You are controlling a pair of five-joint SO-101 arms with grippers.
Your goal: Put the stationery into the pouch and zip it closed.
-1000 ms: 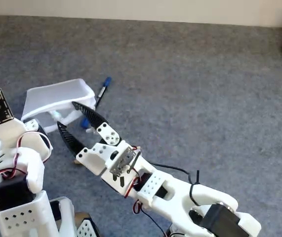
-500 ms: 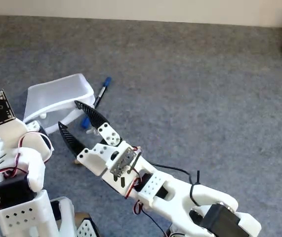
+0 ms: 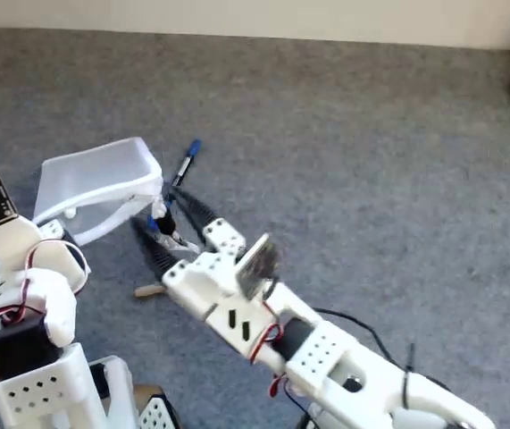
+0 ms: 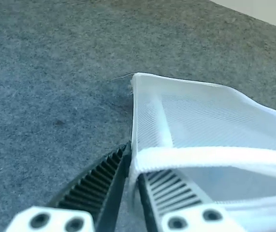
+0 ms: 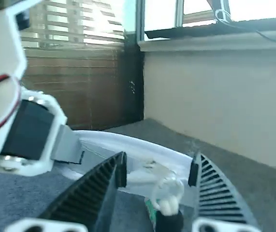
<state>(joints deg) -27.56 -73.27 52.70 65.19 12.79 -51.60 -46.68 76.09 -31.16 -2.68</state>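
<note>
Right gripper (image 3: 167,231) hangs partly open, jaws straddling the blue-capped pen (image 3: 182,168) beside the mesh pouch (image 3: 103,183) near the table's (image 3: 371,134) left edge. Left gripper (image 4: 130,162) pinches the pouch rim. Pen looks stiff, light, slick: take it mid-barrel.

Clamps left gripper (image 4: 133,166) tight on pouch (image 4: 200,116) rim, with left arm (image 3: 22,304) folded upright. Holds right gripper (image 5: 158,162) partly open, with right arm (image 3: 308,349) stretched forward low.
</note>
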